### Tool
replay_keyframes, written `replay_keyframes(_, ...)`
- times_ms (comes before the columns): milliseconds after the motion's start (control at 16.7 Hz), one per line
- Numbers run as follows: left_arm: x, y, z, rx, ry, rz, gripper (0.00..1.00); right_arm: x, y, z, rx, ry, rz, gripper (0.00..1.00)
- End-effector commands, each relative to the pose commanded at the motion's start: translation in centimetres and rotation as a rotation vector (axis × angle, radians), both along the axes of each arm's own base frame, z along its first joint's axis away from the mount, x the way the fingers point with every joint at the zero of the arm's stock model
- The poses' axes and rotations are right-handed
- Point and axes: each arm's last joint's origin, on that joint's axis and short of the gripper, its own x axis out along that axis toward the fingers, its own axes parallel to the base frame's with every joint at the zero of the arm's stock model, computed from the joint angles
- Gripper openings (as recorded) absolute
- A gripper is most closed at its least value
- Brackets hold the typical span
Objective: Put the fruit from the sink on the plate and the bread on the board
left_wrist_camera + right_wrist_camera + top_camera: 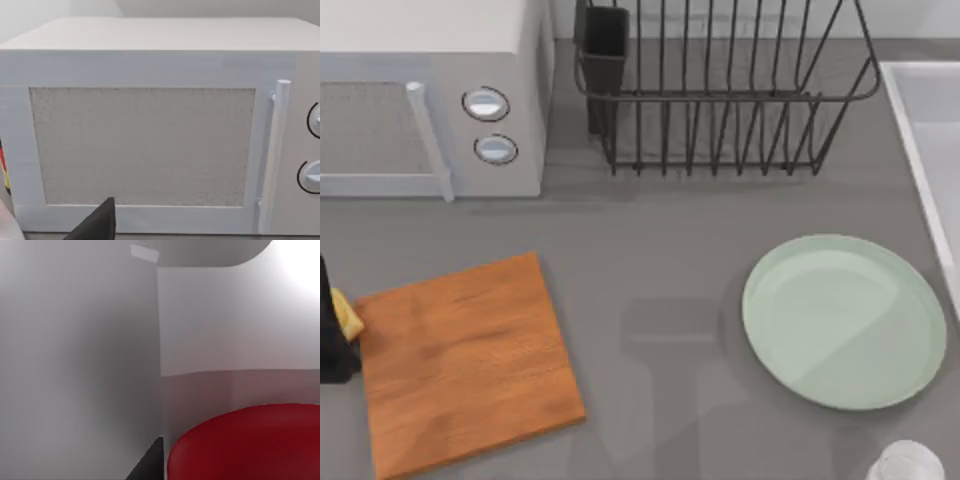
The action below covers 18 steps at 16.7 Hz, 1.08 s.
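At the left edge of the table: my left gripper (pixel 332 335) shows as a dark block just beside the near-left side of the cutting board (pixel 470 360), with a yellow scrap of bread (pixel 347 318) against it.
Left claw state: I judge it closed on the bread, since the chunk sits tight against the dark body; the fingertips themselves are cut off by the frame edge.
Key relation, bread: the board lies directly to the right of the bread, its long axis running slightly askew from far-left to near-right, so the move I expect is a short carry rightward and down.
Left wrist view: faces the microwave (pixel 150 135) door and handle, with one dark finger (pixel 100 222) low in the picture; no bread visible there.
Right side: the sink (pixel 920 150) shows as a pale rim at the far right.
Fruit: the right wrist view looks into the pale basin wall (pixel 75 365), with the red fruit (pixel 245 445) close under the camera and cut off by the frame.
Right claw state: cannot tell; a dark wedge beside the fruit may be a finger.
Plate: the mint-green plate (pixel 845 320) sits bare, just left of the sink rim, so the right arm is nearer to it.
Other items: dish rack (pixel 720 90) far centre; clear glass (pixel 908 465) near right, partly cut off.
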Motion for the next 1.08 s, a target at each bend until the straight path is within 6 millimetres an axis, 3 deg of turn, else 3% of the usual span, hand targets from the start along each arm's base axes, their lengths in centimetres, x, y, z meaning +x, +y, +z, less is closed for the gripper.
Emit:
replay_keyframes(480, 0.0, 0.0, 0.0, 0.000, 0.000, 0.000, 1.00, 0.0, 0.0, 0.0, 0.000, 0.000, 0.000, 0.00)
replay_keyframes(540, 0.0, 0.0, 0.0, 0.000, 0.000, 0.000, 1.00, 0.6, -0.1, 2.8, -0.001, -0.047, -0.007, 0.00)
replay_keyframes(720, 0.0, 0.0, 0.0, 0.000, 0.000, 0.000, 1.00, 0.8, -0.2, 4.1, -0.002, -0.051, -0.007, 0.00)
replay_keyframes(1080, 0.0, 0.0, 0.0, 0.000, 0.000, 0.000, 1.00, 0.7, -0.1, 11.1, 0.003, -0.036, -0.007, 0.00)
